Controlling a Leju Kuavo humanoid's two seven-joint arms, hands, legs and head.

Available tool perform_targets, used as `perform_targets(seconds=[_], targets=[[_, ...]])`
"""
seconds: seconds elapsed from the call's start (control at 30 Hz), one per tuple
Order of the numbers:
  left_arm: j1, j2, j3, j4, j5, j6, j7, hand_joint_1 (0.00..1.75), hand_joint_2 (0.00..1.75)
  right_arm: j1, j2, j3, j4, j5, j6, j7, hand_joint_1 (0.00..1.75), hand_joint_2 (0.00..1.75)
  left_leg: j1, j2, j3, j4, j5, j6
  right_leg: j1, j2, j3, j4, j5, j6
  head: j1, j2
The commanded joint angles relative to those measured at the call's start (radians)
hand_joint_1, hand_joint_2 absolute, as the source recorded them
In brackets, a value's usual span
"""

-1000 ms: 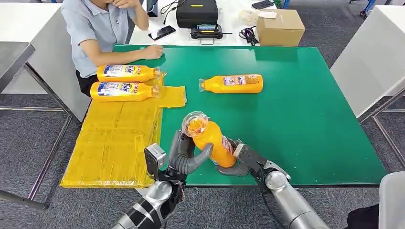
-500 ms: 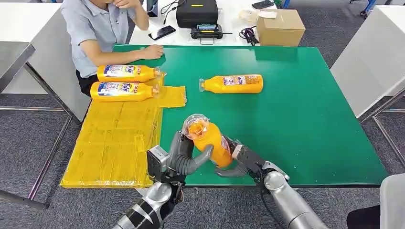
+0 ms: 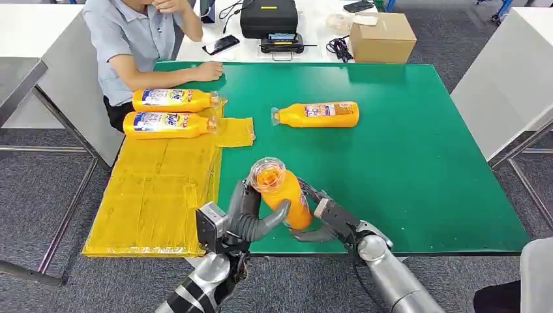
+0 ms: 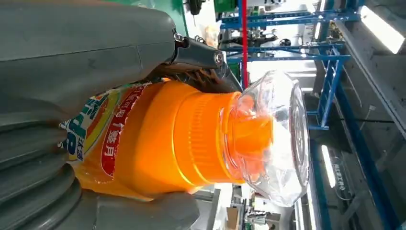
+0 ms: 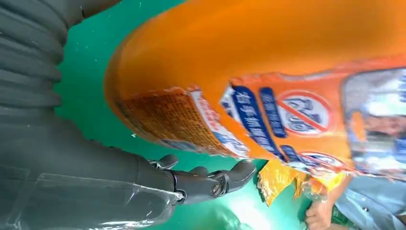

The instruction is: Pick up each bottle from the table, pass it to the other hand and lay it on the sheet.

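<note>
An orange bottle (image 3: 282,192) with a clear cap stands upright above the near edge of the green table (image 3: 417,163). My left hand (image 3: 251,218) grips it around the body; in the left wrist view the left hand (image 4: 57,57) wraps the bottle (image 4: 158,139) below its neck. My right hand (image 3: 326,218) sits just right of the bottle's base with its fingers spread. In the right wrist view a strip of green shows between its fingers (image 5: 210,182) and the bottle (image 5: 268,72). Two bottles (image 3: 173,100) (image 3: 166,124) lie on the yellow sheet (image 3: 156,195). Another bottle (image 3: 317,115) lies mid-table.
A person (image 3: 130,39) sits at the table's far left corner, one hand resting on the green top next to the sheet. A cardboard box (image 3: 381,36) and a black case (image 3: 269,16) stand on the white table behind. The sheet's near half is bare.
The held bottle has drifted slightly toward me and to the left with my left hand. My right hand's fingers have loosened and come off the bottle.
</note>
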Motion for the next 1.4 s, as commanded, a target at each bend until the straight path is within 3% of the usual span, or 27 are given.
perform_targets(seconds=[0.03,0.13,0.23,0.5,0.57,1.03,1.17,1.4], targets=[[-0.021,0.06,-0.043,-0.037,-0.181,0.17,0.003,1.75,1.75,-0.012,0.008,-0.01,0.029,0.023,-0.015,-0.002,0.0,1.75,0.001,0.002,0.003,0.0,-0.002,-0.002,0.001,0.002,0.003,0.0,-0.001,-0.003,0.0,0.0],[-0.032,0.065,-0.05,-0.037,-0.409,0.336,0.025,1.75,1.75,-0.018,0.015,-0.014,0.049,0.033,-0.019,-0.009,0.0,1.75,0.001,0.002,0.003,0.0,-0.002,-0.003,0.001,0.001,0.003,0.0,-0.001,-0.003,0.0,0.0],[-0.039,0.065,-0.053,-0.037,-0.516,0.393,0.061,1.75,1.75,-0.027,0.019,-0.014,0.065,0.036,-0.019,-0.013,0.0,1.75,0.001,0.003,0.004,0.0,-0.002,-0.003,0.002,0.002,0.003,0.0,-0.001,-0.003,0.0,0.0],[-0.05,0.05,-0.014,0.012,-0.727,0.405,0.144,1.75,1.75,-0.037,0.028,-0.015,0.086,0.04,-0.019,-0.023,0.0,1.75,0.001,0.002,0.002,0.0,-0.001,-0.002,0.001,0.002,0.001,0.0,0.0,-0.002,0.0,0.0],[-0.06,0.05,0.041,0.054,-0.97,0.405,0.244,1.75,1.75,-0.039,0.03,-0.016,0.095,0.041,-0.014,-0.027,0.0,1.75,0.001,0.003,0.004,0.0,-0.002,-0.003,0.002,0.003,0.003,0.0,-0.001,-0.003,0.0,0.0],[-0.062,0.04,0.074,0.08,-1.015,0.405,0.238,1.75,1.75,-0.043,0.032,-0.016,0.103,0.043,-0.014,-0.031,0.0,1.75,0.001,0.003,0.002,0.0,-0.001,-0.002,0.001,0.002,0.002,0.0,0.0,-0.002,0.0,0.0],[-0.098,0.051,0.154,0.161,-1.272,0.405,0.391,1.75,1.75,-0.051,0.041,-0.016,0.115,0.045,-0.008,-0.034,0.0,1.75,0.001,0.003,0.003,0.0,-0.001,-0.002,0.001,0.002,0.002,0.0,0.0,-0.002,0.0,0.0],[-0.141,0.035,0.31,0.226,-1.325,0.405,0.402,1.75,1.75,-0.017,0.035,-0.034,0.071,0.041,-0.011,-0.03,0.0,1.75,0.002,0.003,0.004,0.0,-0.001,-0.003,0.002,0.001,0.003,0.0,-0.001,-0.004,0.0,0.0]])
